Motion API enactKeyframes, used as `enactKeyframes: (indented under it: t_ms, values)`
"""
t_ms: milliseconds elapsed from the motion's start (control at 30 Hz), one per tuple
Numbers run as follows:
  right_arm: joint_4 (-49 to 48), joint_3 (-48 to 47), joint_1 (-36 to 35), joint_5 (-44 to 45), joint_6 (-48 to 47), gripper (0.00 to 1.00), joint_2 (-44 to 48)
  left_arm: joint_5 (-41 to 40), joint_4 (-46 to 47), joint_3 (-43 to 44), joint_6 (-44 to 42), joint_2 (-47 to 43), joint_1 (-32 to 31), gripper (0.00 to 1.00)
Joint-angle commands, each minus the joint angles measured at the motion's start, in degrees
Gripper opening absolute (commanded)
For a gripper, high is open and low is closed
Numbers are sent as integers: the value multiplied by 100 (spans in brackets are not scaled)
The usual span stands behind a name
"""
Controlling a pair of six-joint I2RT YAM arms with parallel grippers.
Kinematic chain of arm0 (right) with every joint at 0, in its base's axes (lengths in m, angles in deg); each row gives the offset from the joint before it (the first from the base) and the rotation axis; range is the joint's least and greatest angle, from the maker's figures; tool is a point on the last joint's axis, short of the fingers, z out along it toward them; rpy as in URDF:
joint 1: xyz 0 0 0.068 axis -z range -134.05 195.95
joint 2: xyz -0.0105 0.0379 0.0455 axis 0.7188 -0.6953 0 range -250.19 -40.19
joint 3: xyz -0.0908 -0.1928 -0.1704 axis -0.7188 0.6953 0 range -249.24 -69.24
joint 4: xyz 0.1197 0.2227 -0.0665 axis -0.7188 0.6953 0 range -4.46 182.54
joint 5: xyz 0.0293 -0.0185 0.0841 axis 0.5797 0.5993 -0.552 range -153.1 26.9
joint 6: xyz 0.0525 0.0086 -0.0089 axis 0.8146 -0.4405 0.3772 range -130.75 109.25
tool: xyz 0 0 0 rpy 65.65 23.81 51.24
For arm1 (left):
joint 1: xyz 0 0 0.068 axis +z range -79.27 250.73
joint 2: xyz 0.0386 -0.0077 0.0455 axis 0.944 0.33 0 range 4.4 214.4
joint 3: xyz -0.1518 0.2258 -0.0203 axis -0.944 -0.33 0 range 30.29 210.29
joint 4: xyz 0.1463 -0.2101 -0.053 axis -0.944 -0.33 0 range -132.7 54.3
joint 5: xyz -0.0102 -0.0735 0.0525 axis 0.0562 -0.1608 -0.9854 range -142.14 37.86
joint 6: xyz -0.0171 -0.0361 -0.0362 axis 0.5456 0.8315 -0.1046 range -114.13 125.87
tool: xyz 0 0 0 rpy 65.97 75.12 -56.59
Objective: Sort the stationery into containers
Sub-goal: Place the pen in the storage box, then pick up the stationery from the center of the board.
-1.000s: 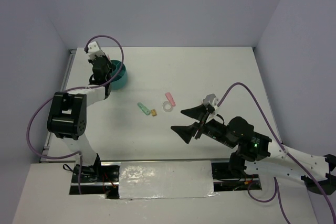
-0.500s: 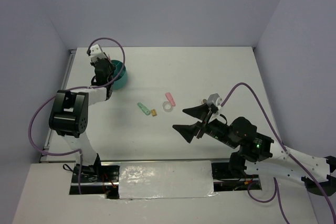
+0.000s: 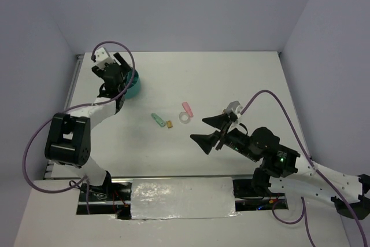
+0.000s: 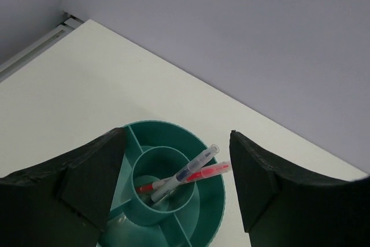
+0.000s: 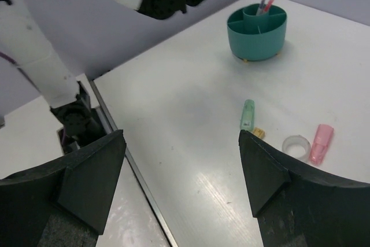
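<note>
Two pens (image 4: pixel 191 172) poke up from the teal pot (image 4: pixel 156 124) right under my left gripper (image 4: pixel 176 136), with open table (image 4: pixel 87 73) all around it.

Count:
- teal desk organizer (image 5: pixel 257 41): one
- pens (image 4: pixel 191 168) standing in its centre cup: two
- mint-green block (image 5: pixel 247 114): one
- pink block (image 5: pixel 321 142): one
- white tape ring (image 5: pixel 296 147): one
- tiny orange piece (image 5: pixel 258 133): one
</note>
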Motion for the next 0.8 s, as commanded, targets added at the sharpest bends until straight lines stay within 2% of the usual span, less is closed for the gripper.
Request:
enactKeyframes:
  t_ms: [0, 67, 100, 133, 167, 200, 233, 367, 433, 500, 667, 767]
  values:
    - [103, -167, 347, -19, 77, 86, -326, -687, -920, 290, 611, -545, -91, 85]
    - [112, -150, 645, -360, 270, 86, -485, -785, -1520, 361, 1109, -950, -100, 87]
    - [129, -150, 978, -493, 453, 86, -686, -864, -2367, 474, 1357, -1282, -100, 88]
    - [173, -176, 1207, -616, 559, 86, -819, -882, -2820, 527, 1594, -1468, -100, 91]
    - [269, -185, 1418, -940, 682, 86, -959, -812, -3207, 563, 1927, -1635, -100, 99]
    - [313, -202, 1821, -1065, 797, 86, -1213, -733, -3594, 633, 2104, -1976, -100, 99]
    - [383, -220, 1938, -1179, 954, 86, -1320, -428, -4389, 642, 2280, -2162, -100, 99]
    - [857, -369, 2053, -751, 1114, 86, -1855, 925, -5591, 344, 2721, -3032, -100, 99]
    - [1199, -475, 2071, -355, 1263, 86, -1979, 1714, -5890, 54, 2529, -3542, -109, 99]
    - [1516, -588, 2141, -109, 1316, 86, -2129, 2157, -6101, -78, 2099, -3946, -118, 99]
    - [2519, -669, 2597, -432, 1299, 86, -2506, 3220, -7462, 369, 553, -4544, -118, 99]
    - [2739, -485, 3123, -793, 1229, 86, -2647, 3520, -7623, 257, -195, -4826, -126, 99]
